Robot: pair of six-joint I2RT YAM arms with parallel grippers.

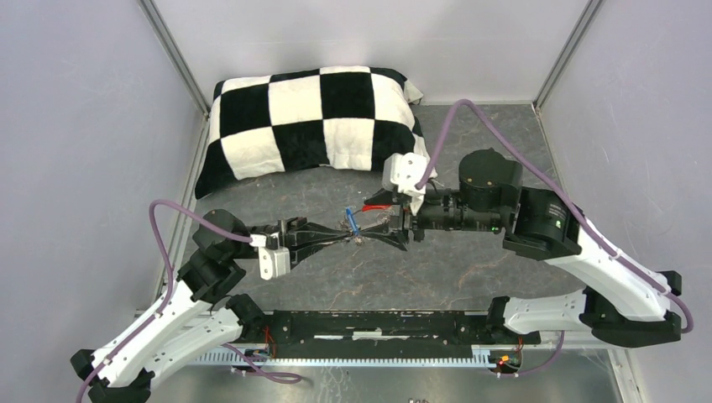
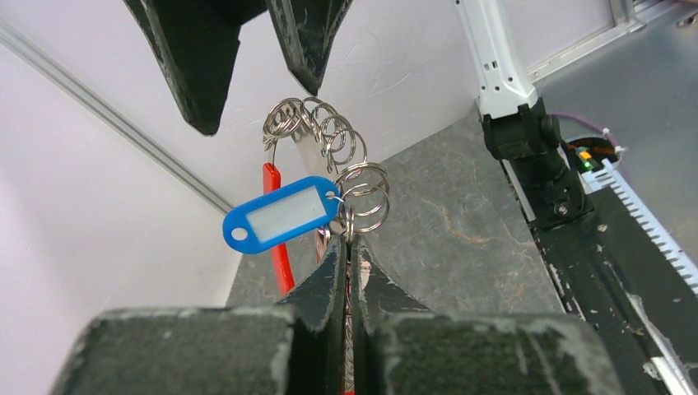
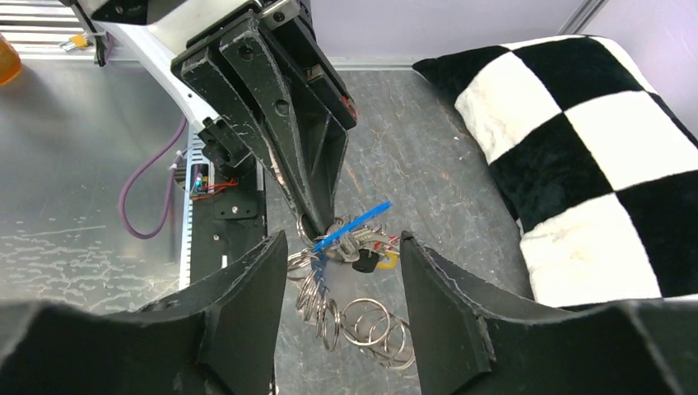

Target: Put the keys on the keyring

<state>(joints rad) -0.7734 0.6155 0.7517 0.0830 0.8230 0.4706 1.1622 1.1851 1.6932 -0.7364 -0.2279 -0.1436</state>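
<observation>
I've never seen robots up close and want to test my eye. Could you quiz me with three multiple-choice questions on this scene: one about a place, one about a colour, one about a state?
1. Where on the table does the checkered cushion lie?
A. at the far side
B. at the near edge
C. in the very middle

2. What colour is the key tag hanging closest to the left gripper?
A. green
B. blue
C. orange

3. What is the left gripper doing?
A. standing wide open, holding nothing
B. shut on the keyring
C. shut on the cushion

Answers:
1 A: the top view shows the cushion beyond both grippers, against the back.
2 B: the left wrist view shows a blue tag with a pale label hanging off the rings.
3 B: its fingers are pressed together, with the linked metal rings pinched between them.
</observation>
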